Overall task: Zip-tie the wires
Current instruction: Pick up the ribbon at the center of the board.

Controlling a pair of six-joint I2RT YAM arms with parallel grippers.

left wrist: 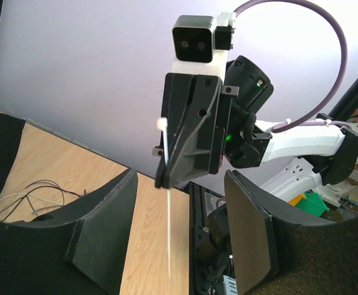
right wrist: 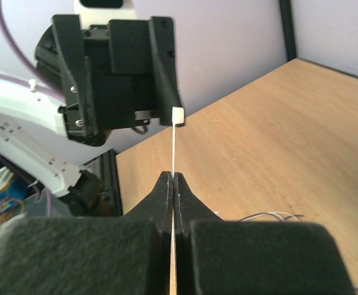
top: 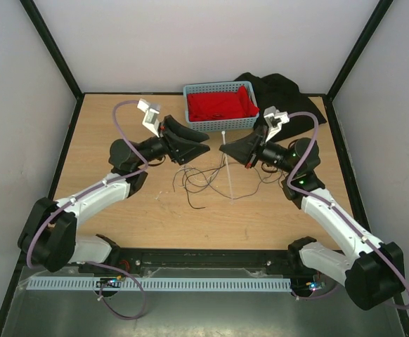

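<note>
The wires [top: 199, 180] lie in loose dark loops on the wooden table between the two arms; they also show as wires [left wrist: 39, 187] and wires [right wrist: 271, 216]. A white zip tie [top: 228, 172] stands nearly upright over them, its head at the top. My right gripper [top: 223, 149] is shut on the zip tie [right wrist: 173, 147] just below its head, with the right gripper [right wrist: 173, 179] pinching the strap. My left gripper [top: 205, 141] faces it, a short way left of the tie, open with nothing between its fingers [left wrist: 108, 212]. The zip tie [left wrist: 168, 227] hangs ahead of them.
A blue basket [top: 190, 92] with red cloth in it stands at the back centre of the table. A black cloth [top: 280, 87] lies to the basket's right. A black rail runs along the table's near edge by the arm bases.
</note>
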